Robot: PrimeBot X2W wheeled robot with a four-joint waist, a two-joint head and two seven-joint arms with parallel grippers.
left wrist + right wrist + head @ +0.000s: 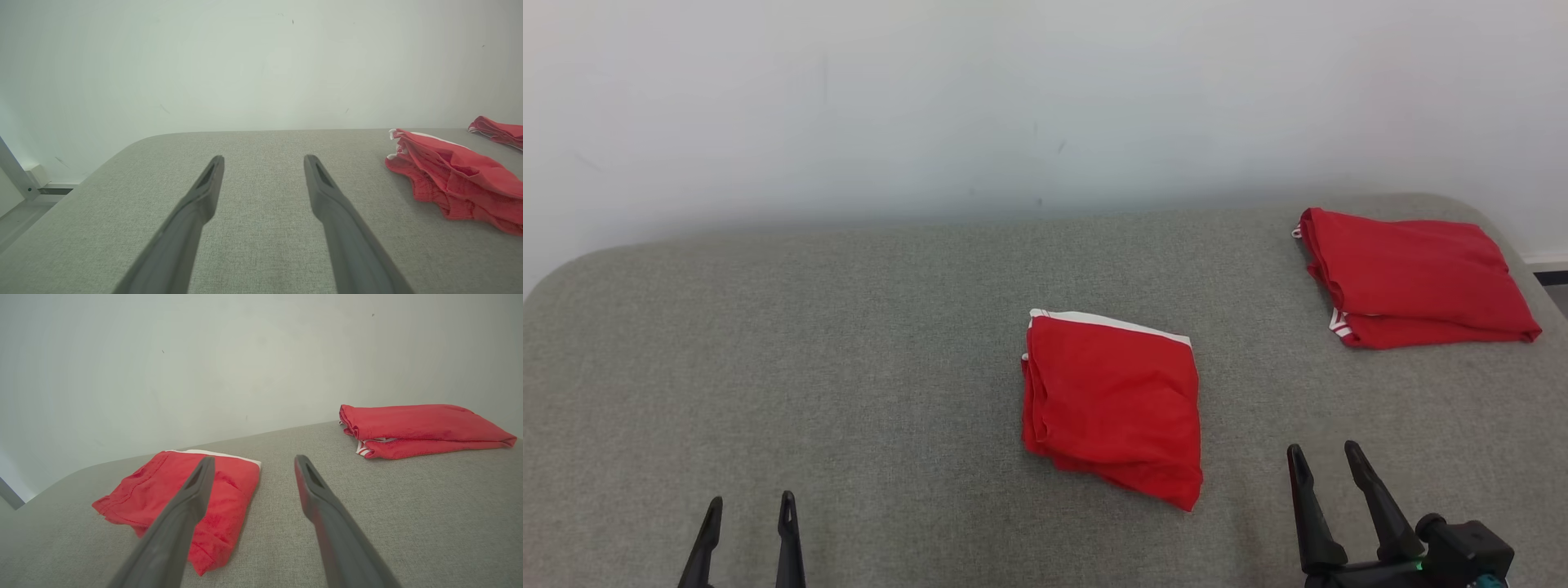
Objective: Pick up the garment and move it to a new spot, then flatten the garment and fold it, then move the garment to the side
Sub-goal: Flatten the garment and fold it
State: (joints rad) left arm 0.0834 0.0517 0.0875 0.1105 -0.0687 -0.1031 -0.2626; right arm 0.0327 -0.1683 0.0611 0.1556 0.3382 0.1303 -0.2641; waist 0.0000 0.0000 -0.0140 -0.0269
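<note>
Red against grey: garment [1112, 404] at mid-table, folded into a compact, slightly skewed square with a white band along the far edge. Looks flattened and folded already, judging by the stacked layers, though with ruffled layer edges on its left side in the left wrist view. Sits at the centre of the table [809, 367], so not yet moved aside; by the look of it, the one step left.

Second garment [1413, 278], also red and folded, at the far right corner, well apart from the first. Probably marks the place for finished pieces.

Left gripper [752, 498] raised at the near left, fingers spread wide, empty, well clear of the cloth. Right gripper [1322, 446] at the near right, likewise wide and empty, near the garment's near right corner but not touching.

Next, probably: reach in with the right, pinch the whole stack without spilling layers, carry it toward the right side.
</note>
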